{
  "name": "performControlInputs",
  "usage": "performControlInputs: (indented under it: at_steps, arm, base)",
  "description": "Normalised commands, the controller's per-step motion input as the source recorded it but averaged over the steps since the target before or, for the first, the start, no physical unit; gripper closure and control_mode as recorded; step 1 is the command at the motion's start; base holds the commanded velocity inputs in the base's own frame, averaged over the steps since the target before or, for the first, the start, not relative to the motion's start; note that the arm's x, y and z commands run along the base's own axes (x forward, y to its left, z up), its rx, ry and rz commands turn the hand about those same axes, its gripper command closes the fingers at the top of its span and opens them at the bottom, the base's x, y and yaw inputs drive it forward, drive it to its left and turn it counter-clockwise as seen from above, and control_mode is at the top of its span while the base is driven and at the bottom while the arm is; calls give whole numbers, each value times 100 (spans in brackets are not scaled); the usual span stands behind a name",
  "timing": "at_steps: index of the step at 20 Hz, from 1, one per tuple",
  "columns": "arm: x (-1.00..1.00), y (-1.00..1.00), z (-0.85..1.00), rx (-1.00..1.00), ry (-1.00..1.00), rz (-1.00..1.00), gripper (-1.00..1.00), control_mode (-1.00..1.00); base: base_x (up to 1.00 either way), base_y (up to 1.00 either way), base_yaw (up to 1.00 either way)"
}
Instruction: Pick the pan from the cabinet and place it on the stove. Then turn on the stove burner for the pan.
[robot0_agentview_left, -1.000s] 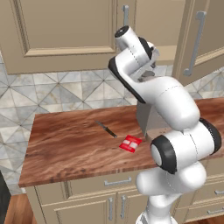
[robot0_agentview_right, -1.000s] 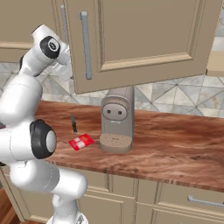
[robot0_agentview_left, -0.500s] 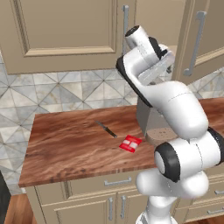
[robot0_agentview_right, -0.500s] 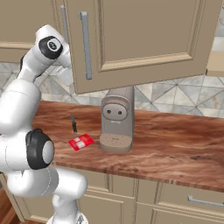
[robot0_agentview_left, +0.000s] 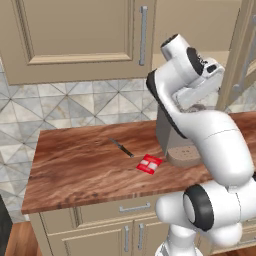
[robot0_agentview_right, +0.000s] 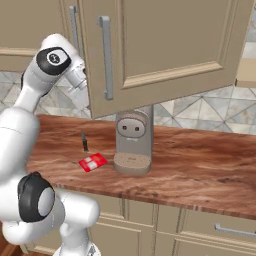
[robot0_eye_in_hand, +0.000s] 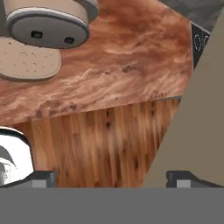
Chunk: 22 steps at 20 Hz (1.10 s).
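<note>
Pincer (robot0_eye_in_hand: 111, 177): jaws spread wide, holding nothing, raised beside open cabinet (robot0_agentview_right: 165, 50) door. Pan: hidden, presumably inside cabinet. Stove (robot0_eye_in_hand: 199, 46): black corner at counter (robot0_agentview_left: 80, 170) end, bare. Progress: door swung out; pickup, placement, burner all outstanding

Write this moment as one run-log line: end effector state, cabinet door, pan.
end effector: open, holding nothing | cabinet: door swung open above the counter | pan: not yet picked | stove: at counter's end
</note>
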Motion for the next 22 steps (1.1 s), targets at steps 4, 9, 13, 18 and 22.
performControlInputs:
  at_steps: [4, 9, 13, 18, 22]
  arm:
    - [-100, -63, 0, -1, 0, -20, -100, -100]
    - [-79, -84, -2, 0, 0, -17, -100, -100]
    - [-65, -93, -8, 0, 0, -14, -100, -100]
    - [-46, -92, -7, 0, 5, -14, -100, -100]
    - [-14, -78, -10, 0, 11, -14, -100, -100]
  base:
    - [0, 0, 0]
    - [0, 0, 0]
    - [0, 0, 0]
    - [0, 0, 0]
    - [0, 0, 0]
